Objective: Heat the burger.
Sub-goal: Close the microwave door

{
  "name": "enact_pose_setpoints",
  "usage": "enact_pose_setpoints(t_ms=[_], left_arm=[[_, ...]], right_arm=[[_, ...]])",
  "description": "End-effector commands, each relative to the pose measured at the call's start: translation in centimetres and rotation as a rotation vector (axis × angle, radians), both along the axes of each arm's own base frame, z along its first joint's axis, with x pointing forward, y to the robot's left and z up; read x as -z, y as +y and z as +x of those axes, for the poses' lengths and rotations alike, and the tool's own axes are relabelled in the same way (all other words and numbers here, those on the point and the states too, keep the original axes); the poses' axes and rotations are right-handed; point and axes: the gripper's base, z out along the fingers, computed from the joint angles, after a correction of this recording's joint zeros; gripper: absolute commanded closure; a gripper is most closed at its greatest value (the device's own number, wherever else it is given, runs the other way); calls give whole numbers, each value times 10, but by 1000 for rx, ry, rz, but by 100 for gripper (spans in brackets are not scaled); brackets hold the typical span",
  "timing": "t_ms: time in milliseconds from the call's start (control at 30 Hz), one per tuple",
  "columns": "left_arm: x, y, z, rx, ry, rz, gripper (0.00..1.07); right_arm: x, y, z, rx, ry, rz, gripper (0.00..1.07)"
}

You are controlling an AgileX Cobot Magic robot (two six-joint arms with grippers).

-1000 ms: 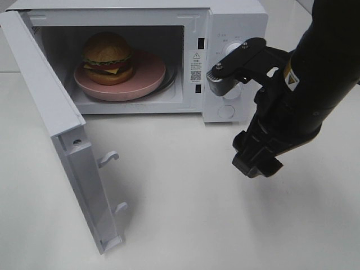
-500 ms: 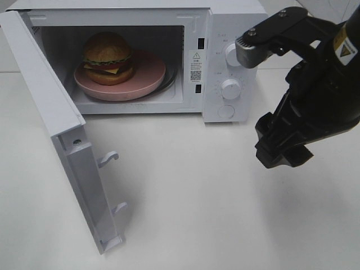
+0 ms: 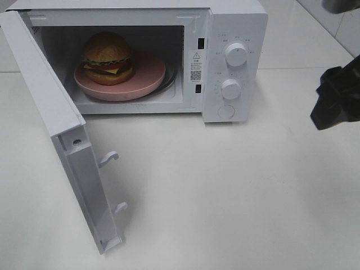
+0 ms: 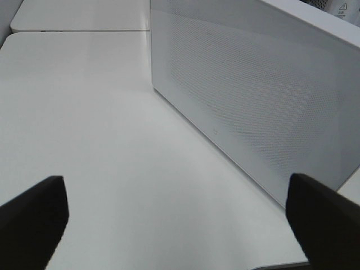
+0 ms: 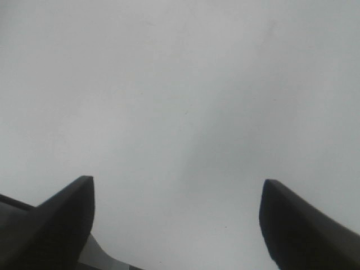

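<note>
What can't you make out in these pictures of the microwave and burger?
- Overhead view: lettering around the knobs, too small to read.
- Overhead view: the right arm, cut off by the frame edge.
- Overhead view: the left gripper, out of frame.
- Left wrist view: the burger, hidden behind a perforated white panel.

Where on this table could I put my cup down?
The white tabletop in front of the white microwave, right of its open door, is bare. Inside is crowded: the round pink plate with the golden-bun burger fills it.

Right end effector (image 5: pixel 175 183) withdrew rightward from the microwave (image 3: pixel 247 34).
</note>
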Motion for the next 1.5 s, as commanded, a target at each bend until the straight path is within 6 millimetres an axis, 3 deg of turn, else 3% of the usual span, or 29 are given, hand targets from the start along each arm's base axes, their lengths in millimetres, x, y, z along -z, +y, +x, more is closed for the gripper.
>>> enact_pose_setpoints(t_ms=[33, 233, 767, 1200, 1500], left_arm=[[0, -1, -3, 8, -19, -7, 9], [0, -1, -3, 8, -19, -7, 9], [0, -1, -3, 8, -19, -7, 9], [0, -1, -3, 8, -19, -7, 9], [0, -1, -3, 8, -19, -7, 9]], right_arm=[[-12, -18, -10, 81, -42, 32, 31], [-16, -35, -24, 141, -100, 53, 31], [20, -59, -94, 160, -191, 84, 31], [36, -72, -137, 220, -304, 161, 31], [32, -84, -164, 339, -483, 185, 31]])
